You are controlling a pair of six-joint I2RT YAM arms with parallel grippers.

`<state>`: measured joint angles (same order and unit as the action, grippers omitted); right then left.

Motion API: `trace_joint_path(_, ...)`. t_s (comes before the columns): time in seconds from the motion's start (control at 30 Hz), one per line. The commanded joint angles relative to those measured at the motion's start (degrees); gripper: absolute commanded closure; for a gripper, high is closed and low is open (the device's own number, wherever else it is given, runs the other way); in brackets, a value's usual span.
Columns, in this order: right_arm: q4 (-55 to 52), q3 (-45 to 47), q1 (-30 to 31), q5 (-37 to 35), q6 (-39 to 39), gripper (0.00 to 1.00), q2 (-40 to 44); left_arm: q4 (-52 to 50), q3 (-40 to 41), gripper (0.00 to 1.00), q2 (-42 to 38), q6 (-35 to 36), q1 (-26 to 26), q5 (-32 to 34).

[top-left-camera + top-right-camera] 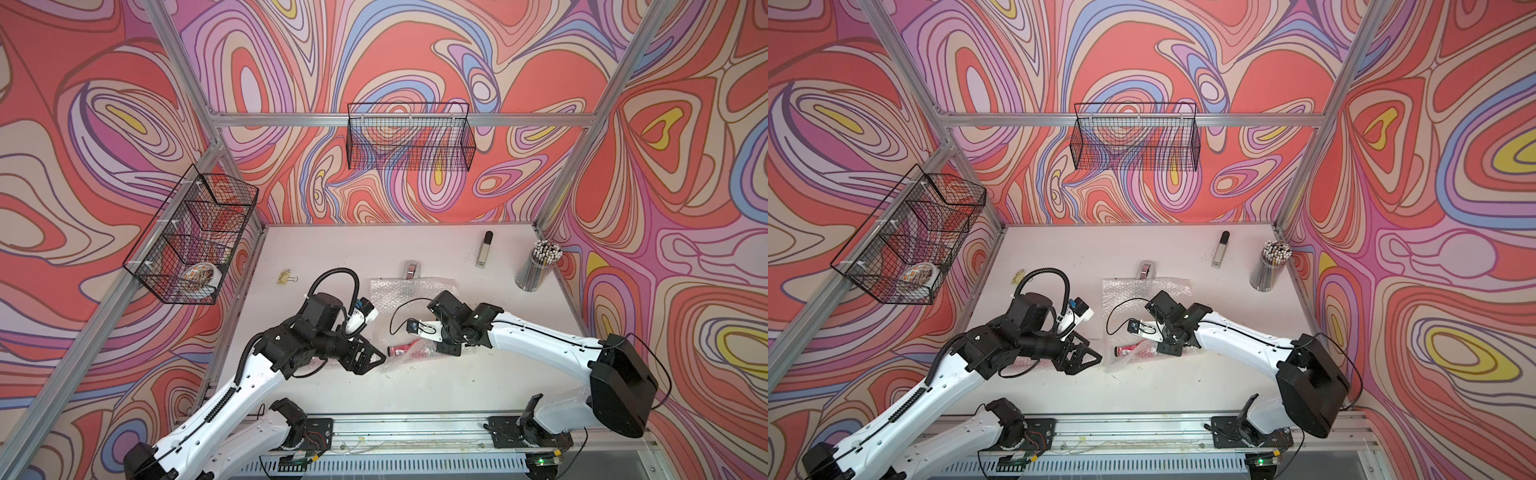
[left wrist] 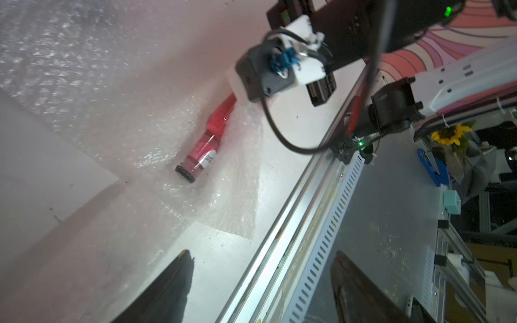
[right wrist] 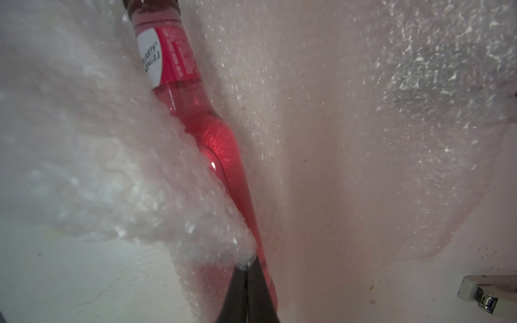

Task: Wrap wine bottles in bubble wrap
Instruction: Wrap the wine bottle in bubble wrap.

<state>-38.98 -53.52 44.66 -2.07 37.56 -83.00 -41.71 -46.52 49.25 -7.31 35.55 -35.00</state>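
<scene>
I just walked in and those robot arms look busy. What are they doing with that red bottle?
They are wrapping a small clear glass bottle of pink-red liquid in a clear sheet of bubbled plastic wrap. The bottle lies on its side on the sheet. The right arm's fingers are shut on the sheet's edge, holding a fold against one side of the bottle. The left arm's fingers are open near the bottle's dark end, touching nothing.

One clear glass bottle of pink-red liquid (image 3: 201, 117), white label, lies on clear bubbled plastic sheet (image 3: 363, 125). Neck runs away from right gripper (image 3: 246, 268). Its dark fingers are closed together, pinching a raised fold of the sheet that drapes one side of the bottle. Near the sheet's edge, pale grey tape dispenser (image 3: 486, 293) sits on white tabletop (image 3: 70, 279).
</scene>
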Motion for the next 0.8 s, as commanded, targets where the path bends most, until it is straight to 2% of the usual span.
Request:
trace_joint_path(0.0, 1.92, -0.71, -1.61, 2.33, 0.66, 1.00, -1.55, 3.41, 1.25, 0.25, -2.97, 1.20, 1.75, -3.75)
trace_joint_path(0.1, 2.85, -1.05, -3.14, 3.00, 0.46, 1.00, -2.88, 5.20, 3.14, 0.26, -3.73, -0.43, 5.71, -2.50)
trace_joint_path(0.23, 2.99, -2.15, -4.56, 5.32, 0.14, 1.00, -5.14, 13.50, 8.67, 0.27, -2.86, -7.94, 13.46, -1.89)
trace_joint_path(0.37, 2.45, -2.45, -5.94, 7.28, -0.21, 1.00, -6.32, 20.73, 11.96, 0.25, -0.47, -12.28, 21.18, 5.04)
trace_joint_path(0.53, 3.81, -1.83, -6.76, 7.16, -0.29, 0.93, -6.92, 31.38, 12.25, 0.25, 6.86, -10.08, 21.85, 15.43)
trace_joint_path(0.77, 6.72, -1.12, -7.69, 7.87, -1.16, 0.81, -7.06, 42.44, 11.90, 0.23, 16.88, -5.62, 21.80, 23.50)
